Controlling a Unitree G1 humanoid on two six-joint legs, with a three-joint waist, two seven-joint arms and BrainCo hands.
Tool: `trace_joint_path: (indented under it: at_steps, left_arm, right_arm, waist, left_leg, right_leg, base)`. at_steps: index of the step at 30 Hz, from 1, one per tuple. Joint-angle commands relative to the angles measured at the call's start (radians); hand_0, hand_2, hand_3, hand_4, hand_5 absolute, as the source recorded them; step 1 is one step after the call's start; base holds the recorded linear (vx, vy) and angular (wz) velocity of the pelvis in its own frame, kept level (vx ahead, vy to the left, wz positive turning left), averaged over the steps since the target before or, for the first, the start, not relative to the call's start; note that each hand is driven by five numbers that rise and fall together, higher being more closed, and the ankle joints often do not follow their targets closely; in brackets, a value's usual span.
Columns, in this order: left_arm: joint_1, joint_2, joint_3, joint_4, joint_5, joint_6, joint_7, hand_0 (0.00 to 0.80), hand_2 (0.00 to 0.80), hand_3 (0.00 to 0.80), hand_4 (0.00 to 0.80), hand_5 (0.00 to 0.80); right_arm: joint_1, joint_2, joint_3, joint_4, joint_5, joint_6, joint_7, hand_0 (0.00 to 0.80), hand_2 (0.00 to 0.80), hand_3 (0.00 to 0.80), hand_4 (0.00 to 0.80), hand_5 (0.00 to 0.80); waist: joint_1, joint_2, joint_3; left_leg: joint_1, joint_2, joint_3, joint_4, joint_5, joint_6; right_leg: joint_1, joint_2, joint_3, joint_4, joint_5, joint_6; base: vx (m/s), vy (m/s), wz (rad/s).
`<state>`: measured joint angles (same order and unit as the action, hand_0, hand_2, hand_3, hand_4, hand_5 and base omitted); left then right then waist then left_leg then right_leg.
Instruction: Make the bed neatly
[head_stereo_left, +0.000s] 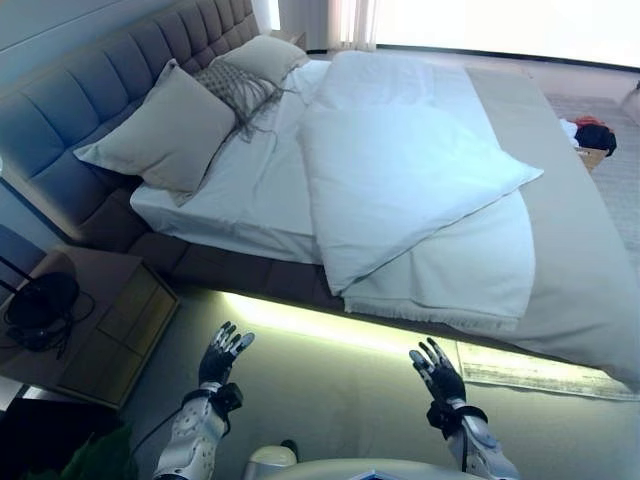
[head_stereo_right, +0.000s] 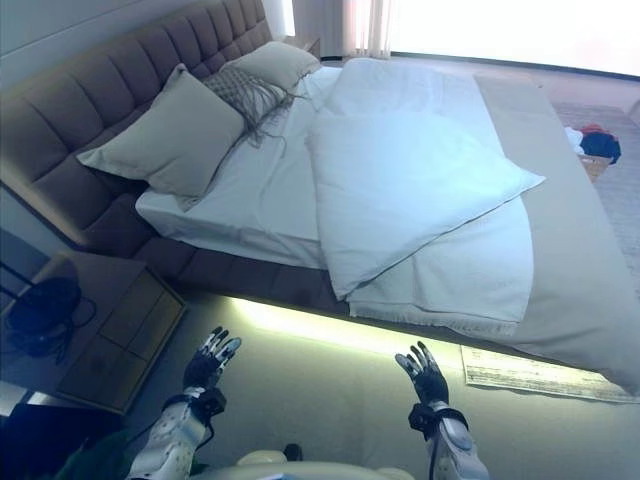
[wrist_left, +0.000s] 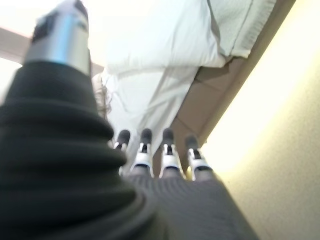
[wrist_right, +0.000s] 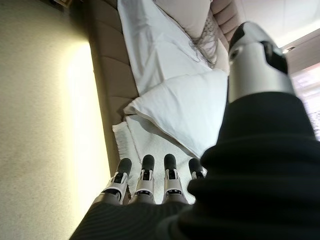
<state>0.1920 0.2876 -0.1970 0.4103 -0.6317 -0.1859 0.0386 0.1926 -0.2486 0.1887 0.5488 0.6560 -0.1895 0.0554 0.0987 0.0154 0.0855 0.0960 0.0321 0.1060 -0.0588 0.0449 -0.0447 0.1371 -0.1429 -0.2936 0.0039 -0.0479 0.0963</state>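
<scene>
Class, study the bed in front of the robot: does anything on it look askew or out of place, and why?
Yes. The white duvet lies folded back at an angle, one corner pointing toward the bed's foot end, leaving the sheet near the pillows bare. Both hands, left and right, are open above the floor, touching nothing.

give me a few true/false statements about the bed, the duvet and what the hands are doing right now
1. The white duvet is spread flat to the headboard. False: it lies folded back diagonally, baring the sheet near the pillows.
2. Both hands hold nothing. True: the left hand and right hand are open above the floor, short of the bed.
3. A large pillow leans against the padded headboard. True.
4. The right hand grips the duvet's corner. False: it touches no bedding.
5. A nightstand stands beside the bed's head end. True.
</scene>
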Motion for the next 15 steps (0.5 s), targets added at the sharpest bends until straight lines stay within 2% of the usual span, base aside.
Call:
trace_joint_path:
  at_steps: [1, 4, 8, 15]
  left_arm:
    - [-0.054, 0.042, 0.005, -0.066, 0.057, -0.026, 0.005, 0.0, 0.0, 0.0, 0.0, 0.0]
    - [-0.062, 0.048, -0.003, -0.061, 0.05, -0.037, 0.011, 0.0, 0.0, 0.0, 0.0, 0.0]
    - [-0.008, 0.049, 0.025, -0.063, 0.065, -0.041, -0.03, 0.0, 0.0, 0.0, 0.0, 0.0]
    - [-0.013, 0.054, 0.018, -0.055, 0.023, -0.072, -0.051, 0.0, 0.0, 0.0, 0.0, 0.0]
  right_arm:
    - [-0.052, 0.001, 0.008, -0.072, 0.011, -0.029, -0.005, 0.0, 0.0, 0.0, 0.0, 0.0]
    - [-0.057, 0.014, -0.004, -0.066, 0.037, -0.021, -0.003, 0.0, 0.0, 0.0, 0.0, 0.0]
    - [0.005, 0.028, 0.002, -0.115, -0.009, -0.016, 0.015, 0.0, 0.0, 0.0, 0.0, 0.0]
    - [0.016, -0.018, -0.023, -0.113, 0.02, -0.015, 0.028, 0.0, 0.0, 0.0, 0.0, 0.0]
  waist:
    - [0.005, -0.033, 0.01]
    - [-0.003, -0.023, 0.008]
    - [-0.015, -0.027, 0.0]
    - [-0.044, -0.019, -0.006]
  left_leg:
    - [-0.013, -0.005, 0.002, 0.038, -0.022, 0.014]
    - [0.008, -0.004, 0.001, 0.006, -0.014, 0.013]
    - [0.011, -0.002, 0.011, 0.016, -0.024, 0.013]
    - [0.004, -0.008, 0.03, -0.003, -0.022, 0.02]
  right_leg:
    - [-0.021, -0.008, 0.011, -0.041, 0.109, 0.009]
    - [-0.013, -0.013, 0.007, -0.043, 0.108, 0.016]
    - [-0.019, -0.025, 0.014, -0.023, 0.098, 0.02]
    - [-0.039, -0.019, 0.021, -0.033, 0.105, 0.019]
  base:
    - [-0.001, 0.057, 0.0]
    - [0.033, 0.09, 0.0]
    - [0.076, 0.054, 0.01]
    - [0.022, 0.044, 0.01]
